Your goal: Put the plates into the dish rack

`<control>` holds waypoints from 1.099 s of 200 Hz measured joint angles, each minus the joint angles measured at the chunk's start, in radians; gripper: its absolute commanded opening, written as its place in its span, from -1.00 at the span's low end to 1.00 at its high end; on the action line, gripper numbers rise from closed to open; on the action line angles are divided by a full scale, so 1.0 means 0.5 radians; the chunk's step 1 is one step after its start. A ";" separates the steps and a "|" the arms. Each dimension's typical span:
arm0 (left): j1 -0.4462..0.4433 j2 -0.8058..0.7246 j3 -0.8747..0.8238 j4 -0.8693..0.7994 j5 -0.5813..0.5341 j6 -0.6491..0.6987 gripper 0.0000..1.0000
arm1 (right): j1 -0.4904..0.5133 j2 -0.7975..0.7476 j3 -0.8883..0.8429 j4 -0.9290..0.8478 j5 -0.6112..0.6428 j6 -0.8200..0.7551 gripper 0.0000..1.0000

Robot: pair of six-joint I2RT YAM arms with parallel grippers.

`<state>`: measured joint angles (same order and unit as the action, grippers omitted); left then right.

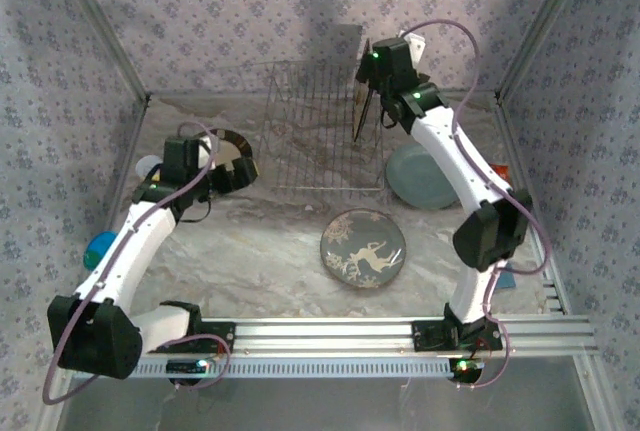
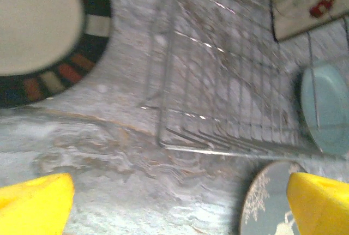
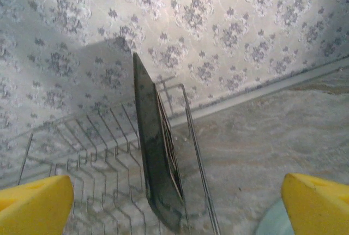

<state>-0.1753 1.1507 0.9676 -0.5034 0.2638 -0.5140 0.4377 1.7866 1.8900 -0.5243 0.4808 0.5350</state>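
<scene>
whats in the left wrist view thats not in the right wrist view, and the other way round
Left wrist, not right wrist: the brown-rimmed plate lying flat beside the dish rack, and the deer plate off the rack's near corner. Right wrist, not left wrist: the patterned wall behind the rack. Both: the dish rack, the square plate standing on edge in it, and part of the pale blue plate.
</scene>
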 measured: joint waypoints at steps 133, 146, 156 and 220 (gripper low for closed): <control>0.302 0.043 -0.182 -0.123 -0.478 -1.160 0.98 | 0.198 -1.427 -1.627 -0.149 -0.352 0.180 0.99; 0.302 0.083 -0.219 -0.079 -0.519 -1.241 0.98 | 0.180 -1.535 -1.682 -0.159 -0.397 0.180 0.99; 0.302 0.125 -0.224 -0.044 -0.554 -1.288 0.98 | 0.161 -1.594 -1.707 -0.175 -0.436 0.180 0.99; 0.302 0.481 -0.224 0.229 -0.627 -1.440 0.98 | -0.021 -1.662 -1.868 -0.194 -0.703 0.134 0.99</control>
<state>-0.0242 1.3911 0.8558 -0.3889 -0.0498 -1.2343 0.4271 0.9554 0.9562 -0.6212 0.1291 0.6022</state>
